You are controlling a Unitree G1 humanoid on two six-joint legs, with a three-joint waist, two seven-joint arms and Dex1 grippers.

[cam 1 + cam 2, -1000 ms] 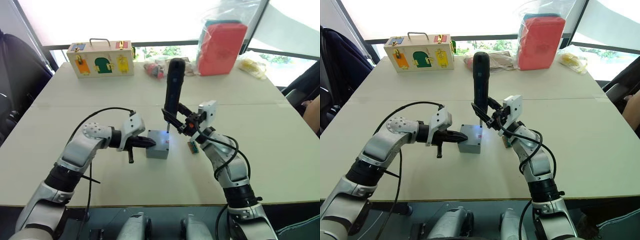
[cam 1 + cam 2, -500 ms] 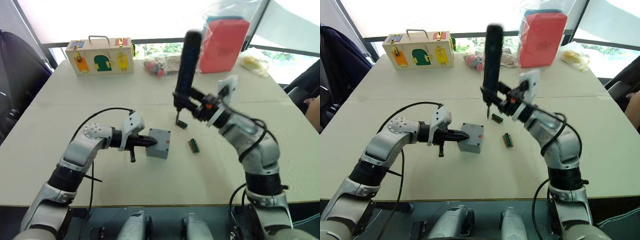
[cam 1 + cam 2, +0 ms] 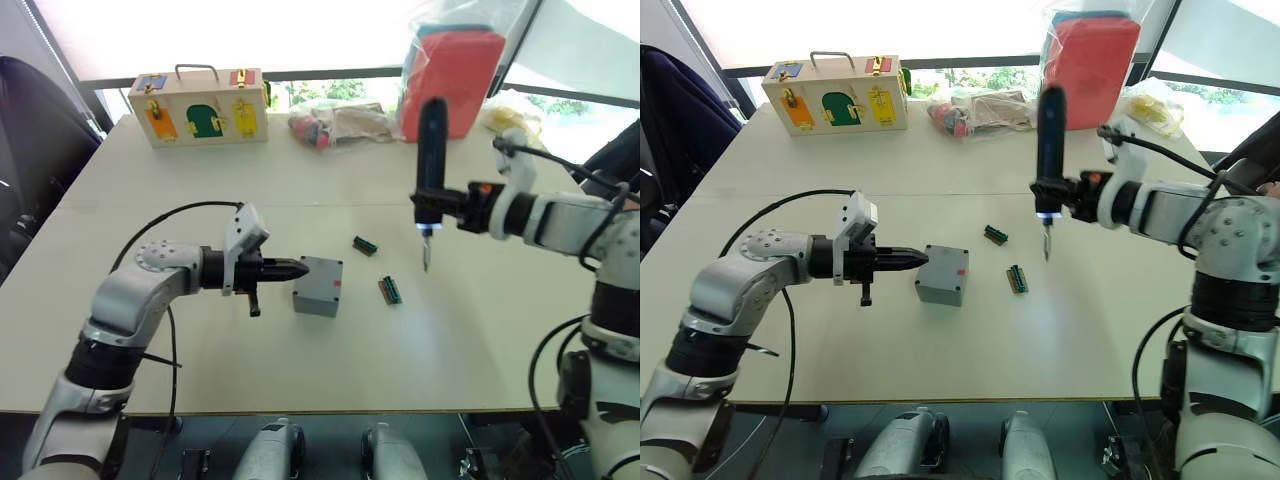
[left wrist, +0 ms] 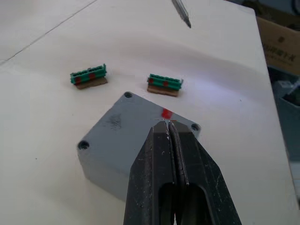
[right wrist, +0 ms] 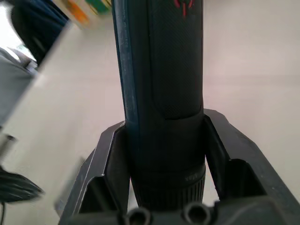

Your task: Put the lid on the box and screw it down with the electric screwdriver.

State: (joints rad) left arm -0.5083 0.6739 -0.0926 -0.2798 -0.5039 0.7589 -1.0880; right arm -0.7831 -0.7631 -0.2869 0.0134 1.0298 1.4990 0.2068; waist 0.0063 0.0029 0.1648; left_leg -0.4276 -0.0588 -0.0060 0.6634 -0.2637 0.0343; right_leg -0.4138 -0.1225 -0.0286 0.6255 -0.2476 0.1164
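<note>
The grey box (image 3: 316,296) stands mid-table with the lid (image 4: 124,133) lying on top of it, corner holes showing and a red mark at one edge. My left gripper (image 3: 298,270) is shut with nothing in it. Its tips are at the box's left side, a little above the lid. Well right of the box, my right gripper (image 3: 432,203) is shut on the electric screwdriver (image 3: 431,145). The tool stands upright with its bit well above the tabletop. In the right wrist view its black body (image 5: 161,70) sits between the fingers (image 5: 105,157).
Two green connector pieces (image 3: 365,243) (image 3: 390,290) lie between the box and the screwdriver. Along the far edge are a wooden box with coloured doors (image 3: 198,108), a clear bag of small items (image 3: 335,122), a red pack in plastic (image 3: 450,85) and a yellow bag (image 3: 505,110).
My right arm has lifted the screwdriver off the box and swung it away to the right. The left gripper has risen a little, and the box has stayed in place.
</note>
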